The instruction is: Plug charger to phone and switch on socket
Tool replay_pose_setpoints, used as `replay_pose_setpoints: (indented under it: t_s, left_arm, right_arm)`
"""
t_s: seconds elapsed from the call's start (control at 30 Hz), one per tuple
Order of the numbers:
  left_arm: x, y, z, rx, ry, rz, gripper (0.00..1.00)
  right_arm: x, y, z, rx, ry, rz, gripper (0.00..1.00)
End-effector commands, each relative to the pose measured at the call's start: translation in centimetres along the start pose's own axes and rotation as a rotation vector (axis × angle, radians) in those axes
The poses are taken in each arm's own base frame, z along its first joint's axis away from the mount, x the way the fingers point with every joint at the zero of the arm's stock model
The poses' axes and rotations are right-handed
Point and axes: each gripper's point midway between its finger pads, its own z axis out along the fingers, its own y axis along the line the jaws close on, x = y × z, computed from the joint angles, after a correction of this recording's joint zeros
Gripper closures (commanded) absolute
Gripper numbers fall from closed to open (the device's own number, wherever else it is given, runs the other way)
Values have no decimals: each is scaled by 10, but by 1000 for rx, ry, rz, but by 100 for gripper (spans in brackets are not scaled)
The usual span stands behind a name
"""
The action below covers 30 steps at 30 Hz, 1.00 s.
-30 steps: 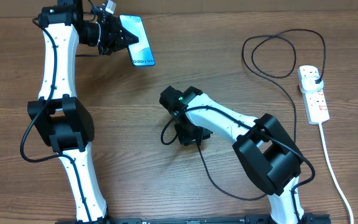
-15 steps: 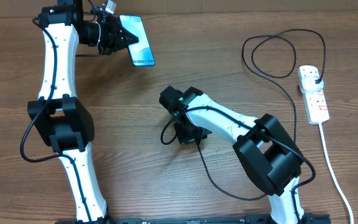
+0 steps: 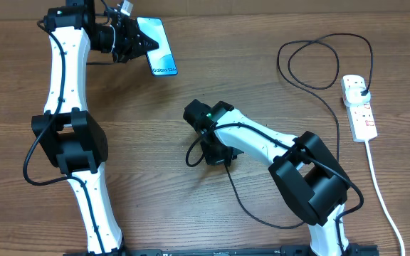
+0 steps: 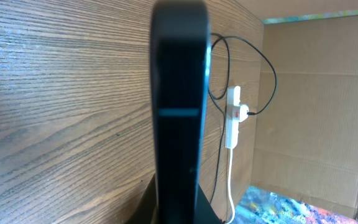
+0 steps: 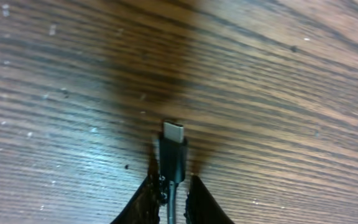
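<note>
black charger (image 5: 173,158) being closed on by right gripper (image 5: 173,182); left gripper (image 3: 135,44) holds phone (image 3: 161,51).

Two matching robot arms sit at the near edge of a wooden table (image 3: 155,213). The left arm (image 3: 62,71) and right arm (image 3: 258,136) have smooth white shells on the long links, bulky black blocks at the joints, and thin black cables (image 3: 28,167) looping alongside. The left gripper (image 3: 142,43) and right gripper (image 3: 216,159) are black. A small green light (image 3: 206,112) glows on the right arm, far from that edge.
</note>
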Motion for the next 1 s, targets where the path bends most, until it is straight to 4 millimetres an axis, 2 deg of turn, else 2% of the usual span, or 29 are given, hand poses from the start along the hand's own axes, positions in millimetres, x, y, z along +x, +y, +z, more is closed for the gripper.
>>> replay_pose_setpoints:
  t_s: [0.0, 0.27, 0.43, 0.67, 0.8, 0.97]
  left_arm:
    - [1, -27, -12, 33, -22, 75, 96]
    - [1, -27, -12, 33, -22, 76, 96]
    - [1, -27, -12, 33, -22, 76, 96]
    - [1, -28, -12, 35, -22, 87, 96]
    - [6, -45, -13, 136, -7, 185, 96]
    - [15, -79, -22, 349, 4, 328, 96]
  right_arm:
    - [6, -17, 15, 90, 12, 8, 87]
    - [10, -20, 21, 103, 13, 6, 88]
    - [14, -21, 29, 100, 18, 6, 96]
    - [15, -5, 28, 10, 39, 5, 96]
    - [5, 11, 15, -125, 46, -17, 96]
    - [-16, 30, -26, -384, 10, -62, 96]
